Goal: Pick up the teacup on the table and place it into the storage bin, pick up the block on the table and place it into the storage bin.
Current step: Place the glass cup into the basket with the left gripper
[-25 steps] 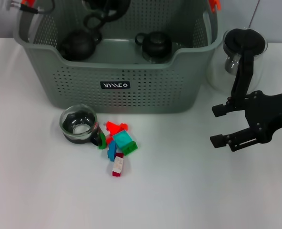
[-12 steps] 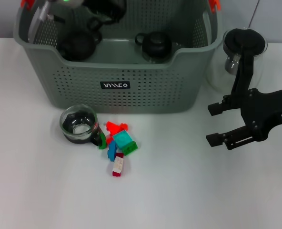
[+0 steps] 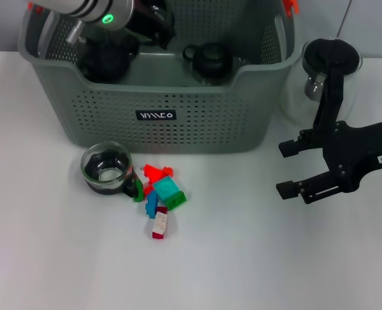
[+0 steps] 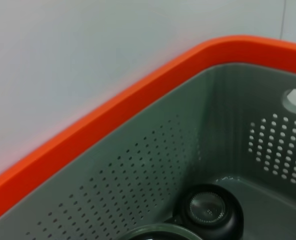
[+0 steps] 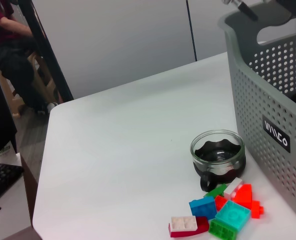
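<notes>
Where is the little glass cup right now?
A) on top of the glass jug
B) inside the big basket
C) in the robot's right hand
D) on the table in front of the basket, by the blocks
D: the cup sits on the table before the basket, right beside the blocks; no hand holds it.

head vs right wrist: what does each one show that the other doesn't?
Head only: the right gripper, open above the table; the glass pitcher behind it; the dark upside-down cups on the bin's floor.
Right wrist only: the room beyond the table, with a seated person.
Both: the bin, part of the left arm, the glass teacup and the pile of blocks beside it.
</notes>
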Tool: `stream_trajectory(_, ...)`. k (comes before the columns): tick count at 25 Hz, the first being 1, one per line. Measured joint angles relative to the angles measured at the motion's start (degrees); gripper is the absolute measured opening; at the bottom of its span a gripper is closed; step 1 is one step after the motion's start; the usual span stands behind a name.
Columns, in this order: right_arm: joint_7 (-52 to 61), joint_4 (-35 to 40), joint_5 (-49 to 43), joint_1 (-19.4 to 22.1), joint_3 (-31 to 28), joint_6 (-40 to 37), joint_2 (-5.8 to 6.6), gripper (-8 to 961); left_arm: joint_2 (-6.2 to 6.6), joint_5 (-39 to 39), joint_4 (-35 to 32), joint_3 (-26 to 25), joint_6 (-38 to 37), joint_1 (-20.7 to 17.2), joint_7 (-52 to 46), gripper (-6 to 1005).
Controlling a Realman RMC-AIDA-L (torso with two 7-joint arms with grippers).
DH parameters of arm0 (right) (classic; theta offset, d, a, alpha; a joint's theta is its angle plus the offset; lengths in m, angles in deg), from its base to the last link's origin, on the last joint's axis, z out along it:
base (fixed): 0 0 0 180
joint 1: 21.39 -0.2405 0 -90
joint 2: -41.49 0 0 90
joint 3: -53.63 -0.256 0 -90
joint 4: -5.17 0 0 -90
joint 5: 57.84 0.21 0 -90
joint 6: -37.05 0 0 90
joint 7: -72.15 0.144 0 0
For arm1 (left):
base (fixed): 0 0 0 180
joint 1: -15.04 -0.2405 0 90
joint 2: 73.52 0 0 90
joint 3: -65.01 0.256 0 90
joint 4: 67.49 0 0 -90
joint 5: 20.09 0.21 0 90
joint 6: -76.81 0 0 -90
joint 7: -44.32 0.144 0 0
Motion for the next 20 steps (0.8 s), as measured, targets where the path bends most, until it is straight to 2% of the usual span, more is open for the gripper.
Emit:
stream_trajectory(4,-0.1,0.0,0.0,0.1,0.0,0.1,-0.08,915,-0.71,0.8,1.2,0.8,1.8,0.1,0.5,45)
stream_trajectory(20,0.1,0.0,0.0,0.1,0.1,0.1,-0.24,916,-1.67,2.3,2.6,3.4,3.0,0.3,0.6,47)
